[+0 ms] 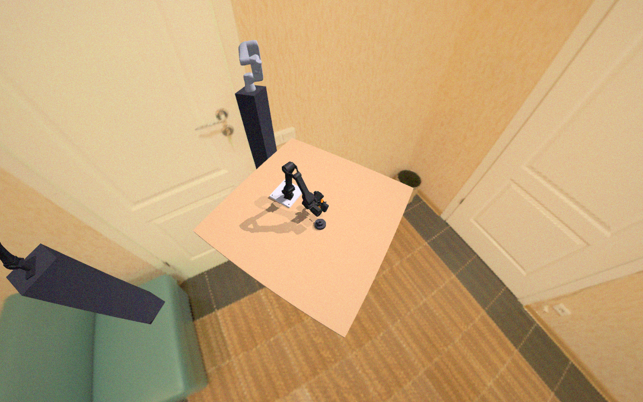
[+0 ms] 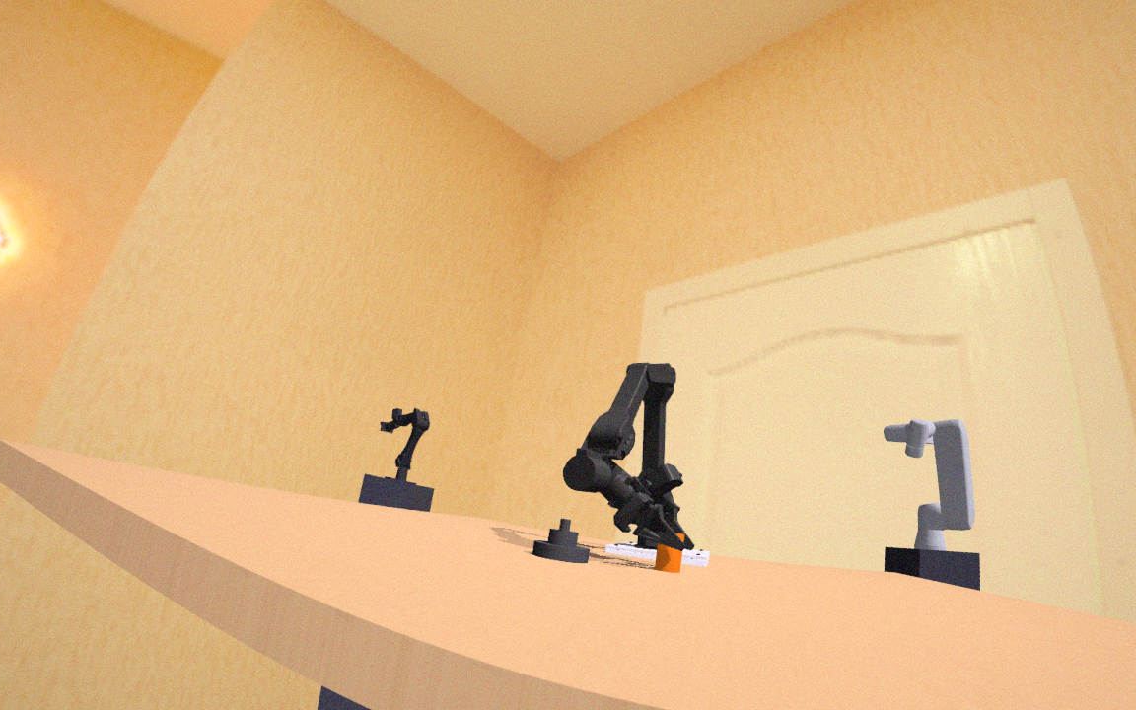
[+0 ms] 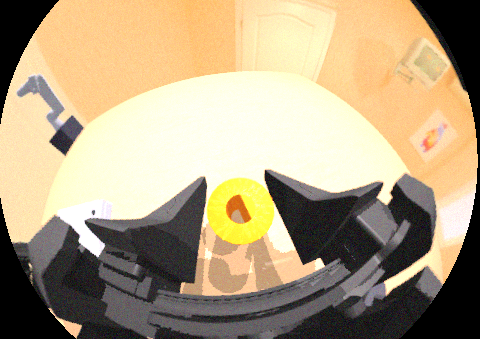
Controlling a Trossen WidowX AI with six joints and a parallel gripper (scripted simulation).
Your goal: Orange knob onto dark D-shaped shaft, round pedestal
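Note:
The orange knob [image 1: 322,201] [image 2: 669,557] [image 3: 240,189] stands upright on the table, its D-shaped hole facing up. In the wrist view the hole's flat side is on the right and slants. My gripper [image 2: 683,540] [image 3: 235,177] is open, with one finger on each side of the knob; the fingers are close to its sides. The round dark pedestal [image 1: 316,226] [image 2: 560,552] stands apart from the knob, with its bare shaft [image 2: 565,524] pointing up. The shaft's flat side cannot be made out. The pedestal is not visible in the wrist view.
The arm's white base plate [image 1: 278,201] [image 2: 697,557] [image 3: 103,210] is on the table [image 1: 334,280] [image 2: 431,608]. A black arm on a dark stand [image 1: 89,287] [image 2: 395,494] and a grey arm on another stand [image 1: 256,119] [image 2: 931,566] are beyond the table.

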